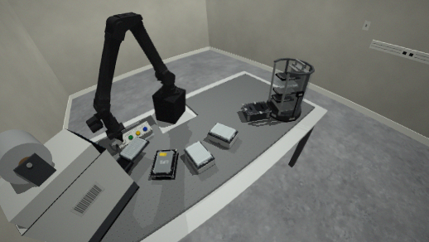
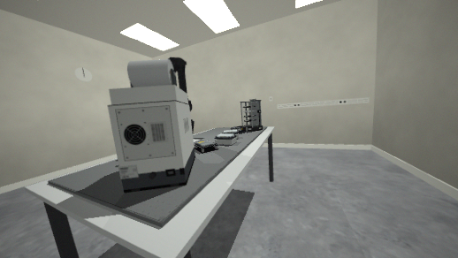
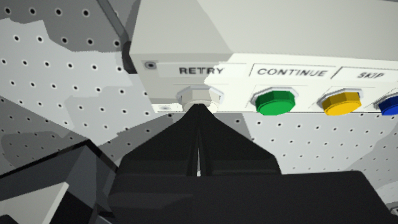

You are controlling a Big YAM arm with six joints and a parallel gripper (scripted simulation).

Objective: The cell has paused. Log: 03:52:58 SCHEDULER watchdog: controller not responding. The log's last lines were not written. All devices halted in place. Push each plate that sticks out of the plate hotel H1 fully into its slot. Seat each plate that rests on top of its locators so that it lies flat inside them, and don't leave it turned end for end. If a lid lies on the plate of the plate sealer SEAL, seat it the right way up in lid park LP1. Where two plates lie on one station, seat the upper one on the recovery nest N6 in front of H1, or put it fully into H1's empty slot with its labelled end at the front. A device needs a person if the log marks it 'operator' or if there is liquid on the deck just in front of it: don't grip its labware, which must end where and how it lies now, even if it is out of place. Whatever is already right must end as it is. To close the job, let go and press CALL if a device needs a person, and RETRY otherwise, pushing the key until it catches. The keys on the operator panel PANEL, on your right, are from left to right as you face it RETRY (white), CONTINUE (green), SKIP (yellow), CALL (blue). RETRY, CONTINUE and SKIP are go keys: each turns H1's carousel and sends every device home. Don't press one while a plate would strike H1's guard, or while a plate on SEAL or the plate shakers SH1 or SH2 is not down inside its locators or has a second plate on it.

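A white-edged table (image 1: 265,159) carries a grey mat (image 1: 232,101), with a tower rack (image 1: 307,71) at two o'clock.

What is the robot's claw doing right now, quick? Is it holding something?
Gripper: closed, holding nothing, with its tip at the white RETRY key.

Gripper (image 3: 199,111): tip at RETRY key (image 3: 199,95), seemingly touching.
CONTINUE key (image 3: 274,101): right of RETRY.
SKIP key (image 3: 341,102): right of CONTINUE.
Plate hotel (image 1: 307,71): far table end.
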